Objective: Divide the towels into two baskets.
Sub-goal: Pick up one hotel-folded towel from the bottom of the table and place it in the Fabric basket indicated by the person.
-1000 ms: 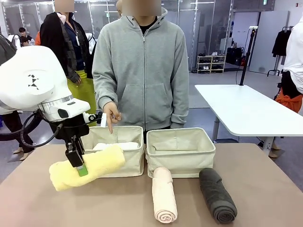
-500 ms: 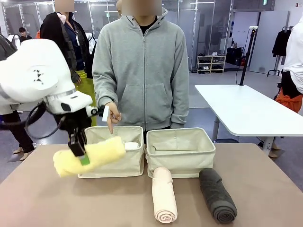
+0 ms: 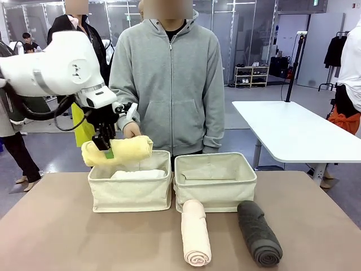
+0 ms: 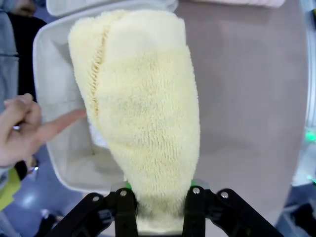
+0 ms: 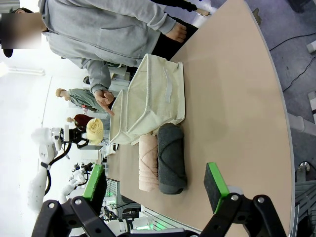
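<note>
My left gripper (image 3: 107, 148) is shut on the pale yellow towel (image 3: 119, 151) and holds it in the air over the back of the left basket (image 3: 130, 199). In the left wrist view the yellow towel (image 4: 143, 113) hangs from the gripper (image 4: 160, 200) above the basket (image 4: 52, 94). A white towel (image 3: 139, 175) lies in that basket. The right basket (image 3: 214, 195) has nothing showing inside. A peach-pink towel (image 3: 195, 232) and a dark grey towel (image 3: 258, 232) lie on the table in front of it. My right gripper (image 5: 155, 181) is open, well above the table, away from the towels.
The person stands at the far side of the table; a hand (image 4: 24, 128) points a finger into the left basket, close to the hanging towel. The brown tabletop (image 3: 67, 237) is bare on the near left. A white table (image 3: 293, 130) stands farther back on the right.
My left gripper has lifted the yellow towel from in front of the left basket, up and to the right, to above that basket. The right arm has not moved.
</note>
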Controlling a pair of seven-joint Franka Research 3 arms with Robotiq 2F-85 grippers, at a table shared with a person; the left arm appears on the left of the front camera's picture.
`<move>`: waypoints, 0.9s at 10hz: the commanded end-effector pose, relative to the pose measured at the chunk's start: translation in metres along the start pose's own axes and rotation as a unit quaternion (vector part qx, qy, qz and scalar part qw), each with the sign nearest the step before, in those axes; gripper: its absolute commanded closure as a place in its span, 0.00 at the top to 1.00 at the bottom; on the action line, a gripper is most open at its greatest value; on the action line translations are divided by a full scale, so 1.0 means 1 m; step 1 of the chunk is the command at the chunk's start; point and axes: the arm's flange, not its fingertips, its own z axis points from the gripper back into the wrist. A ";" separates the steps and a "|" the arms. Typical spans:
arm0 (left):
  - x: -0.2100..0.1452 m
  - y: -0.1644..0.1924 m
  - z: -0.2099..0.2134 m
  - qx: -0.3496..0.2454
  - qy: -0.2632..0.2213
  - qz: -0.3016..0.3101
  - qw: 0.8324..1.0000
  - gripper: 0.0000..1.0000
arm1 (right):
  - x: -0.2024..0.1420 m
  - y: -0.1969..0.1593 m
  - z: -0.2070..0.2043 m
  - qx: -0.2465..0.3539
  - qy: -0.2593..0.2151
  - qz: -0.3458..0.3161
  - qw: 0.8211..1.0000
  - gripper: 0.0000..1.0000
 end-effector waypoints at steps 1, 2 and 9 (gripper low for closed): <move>0.005 0.033 -0.016 0.023 0.013 -0.033 0.999 0.37 | 0.000 0.003 0.002 0.006 -0.004 0.002 1.000 1.00; 0.007 0.047 -0.031 0.017 0.004 -0.032 0.999 0.37 | 0.000 0.003 0.002 0.006 -0.004 0.002 1.000 1.00; 0.015 0.076 -0.119 -0.011 0.042 0.001 0.999 0.37 | 0.000 0.003 0.002 0.006 -0.004 0.002 1.000 1.00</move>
